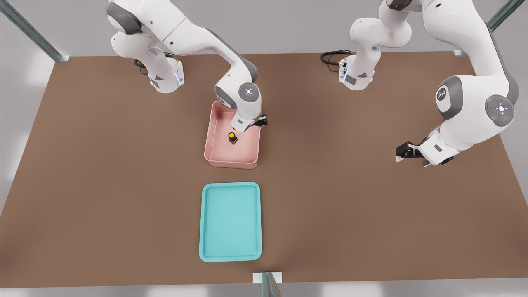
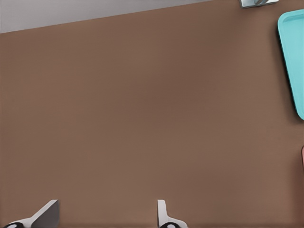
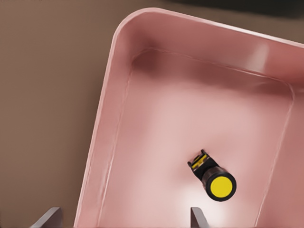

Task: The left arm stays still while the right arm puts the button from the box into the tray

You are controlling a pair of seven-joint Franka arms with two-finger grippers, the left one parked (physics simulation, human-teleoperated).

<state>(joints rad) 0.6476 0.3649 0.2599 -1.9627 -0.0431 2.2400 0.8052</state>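
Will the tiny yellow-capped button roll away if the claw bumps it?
Maybe. The tiny black push button with a round yellow cap looks round-bodied, so it could tip or roll. The tall-walled pink plastic bin would probably stop it. The claw, just above the bin, looks open, and the button seems hard, probably not squashy.

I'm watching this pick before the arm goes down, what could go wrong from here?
The gripper is open above the pink box, but the button sits off to one side of its fingertips, so closing may miss it. The button is small and round, so it could slip. Descending near the box's tall wall risks a finger striking it.
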